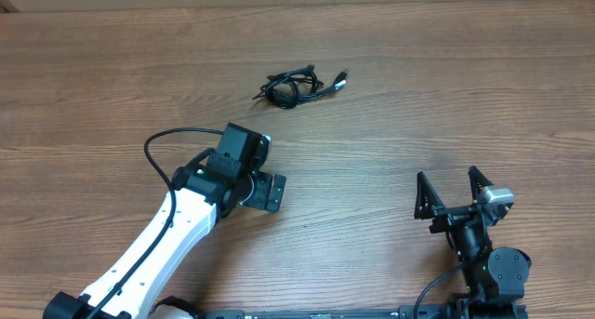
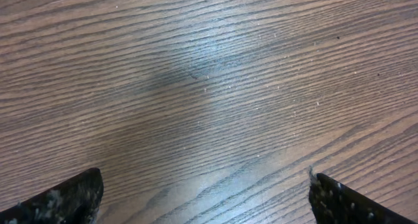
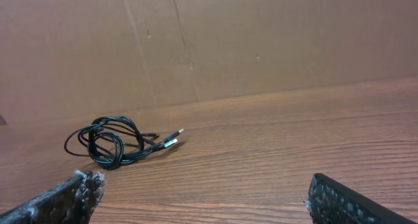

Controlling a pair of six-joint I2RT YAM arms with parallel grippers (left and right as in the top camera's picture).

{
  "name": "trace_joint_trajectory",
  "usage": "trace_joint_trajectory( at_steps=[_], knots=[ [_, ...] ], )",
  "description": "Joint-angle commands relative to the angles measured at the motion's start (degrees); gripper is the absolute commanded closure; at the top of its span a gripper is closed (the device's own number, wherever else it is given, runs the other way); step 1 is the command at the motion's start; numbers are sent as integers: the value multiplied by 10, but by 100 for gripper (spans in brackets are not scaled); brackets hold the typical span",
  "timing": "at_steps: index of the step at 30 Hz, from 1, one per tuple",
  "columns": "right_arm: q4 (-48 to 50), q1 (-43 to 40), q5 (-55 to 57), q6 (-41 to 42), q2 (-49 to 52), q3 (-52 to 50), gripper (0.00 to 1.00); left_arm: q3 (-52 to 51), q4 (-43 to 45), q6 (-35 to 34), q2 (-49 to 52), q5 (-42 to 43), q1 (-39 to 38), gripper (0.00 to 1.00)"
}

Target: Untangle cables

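The cables [image 1: 296, 86] lie in a small knotted bundle on the far middle of the wooden table [image 1: 418, 77], well apart from both arms. The thin black cords are coiled in overlapping loops, with two metal-tipped plug ends poking out to one side [image 3: 114, 144]. The plugs are too small to tell their type, and any marking on them cannot be read. The right fingers [image 1: 424, 196] stand spread wide near the table's near right edge, holding nothing and pointing towards the bundle. In the right wrist view only their rough black tips [image 3: 356, 201] show, cut off at the bottom corners, with a brown cardboard wall [image 3: 261, 41] behind the table. The left arm [image 1: 167, 235], white with a thicker black lead looping beside it, reaches in from the near left. From overhead its fingers show as two short black plates just past the black wrist housing [image 1: 244, 156]. The left wrist view shows the left fingers [image 2: 62, 199] set wide apart over bare wood grain, only their tips in frame, gripping nothing, and the bundle lies outside that view.
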Motion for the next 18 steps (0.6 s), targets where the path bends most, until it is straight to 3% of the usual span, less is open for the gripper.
trace_joint_trajectory(
  at_steps=[1, 13, 18],
  knots=[
    [2, 4, 6, -2, -5, -6, 0, 16, 4, -10, 3, 5, -4, 0],
    [3, 4, 6, -2, -5, -6, 0, 17, 3, -14, 3, 11, -4, 0],
    [3, 4, 6, -2, -5, -6, 0, 70, -75, 6, 3, 24, -5, 0]
  ],
)
